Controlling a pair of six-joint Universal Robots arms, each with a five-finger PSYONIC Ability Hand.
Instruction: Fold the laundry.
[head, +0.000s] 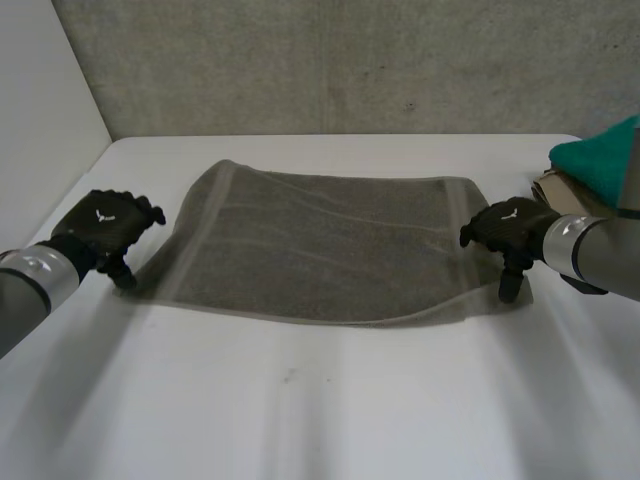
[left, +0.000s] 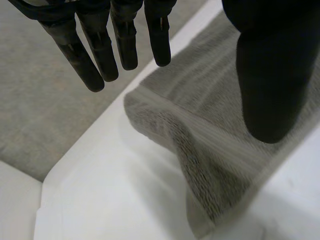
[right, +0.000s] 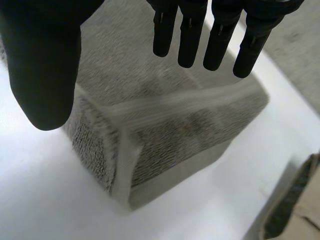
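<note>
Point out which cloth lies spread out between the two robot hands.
The grey towel, flat on the white table. The green cloth sits bunched up beyond the right robot hand.

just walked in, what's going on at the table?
Both arms are at a grey towel lying flat on the white table. The left hand is by its near left corner, the right hand by its near right corner. Each wrist view has straight fingers and a spread thumb over the corner, not pinching it. A teal cloth sits off to the right.
</note>
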